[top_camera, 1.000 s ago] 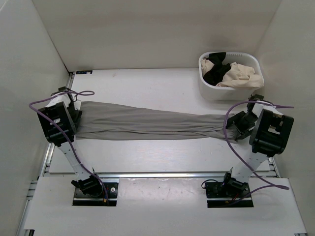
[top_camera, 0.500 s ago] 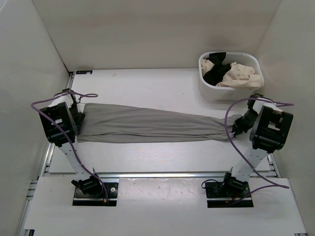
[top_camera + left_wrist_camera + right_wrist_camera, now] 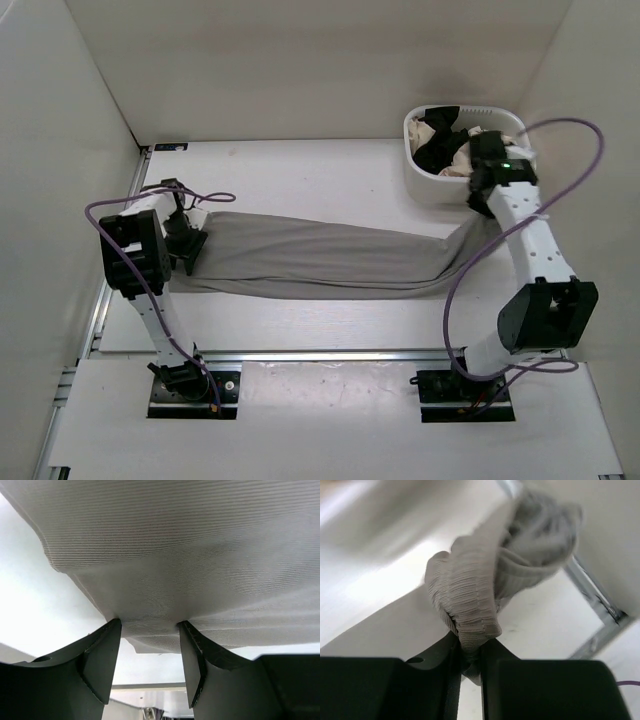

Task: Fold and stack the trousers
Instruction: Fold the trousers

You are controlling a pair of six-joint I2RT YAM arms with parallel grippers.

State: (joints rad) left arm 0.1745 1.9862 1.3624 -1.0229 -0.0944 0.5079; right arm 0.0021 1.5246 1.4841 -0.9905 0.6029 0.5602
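Fold's barely started: trousers (image 3: 320, 262) stretched 9 to 3, left gripper (image 3: 149, 626) part open over one end, right gripper (image 3: 470, 652) clamped on the ribbed end, probably lifted toward 1 o'clock. No stacking yet.

Top view: high, behind, looking down. Wrist views: very close. All share trousers (image 3: 320, 262).

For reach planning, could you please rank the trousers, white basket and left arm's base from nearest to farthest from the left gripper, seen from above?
From the left gripper:
1. trousers, right under its open fingers.
2. left arm's base, near edge.
3. white basket, far right.
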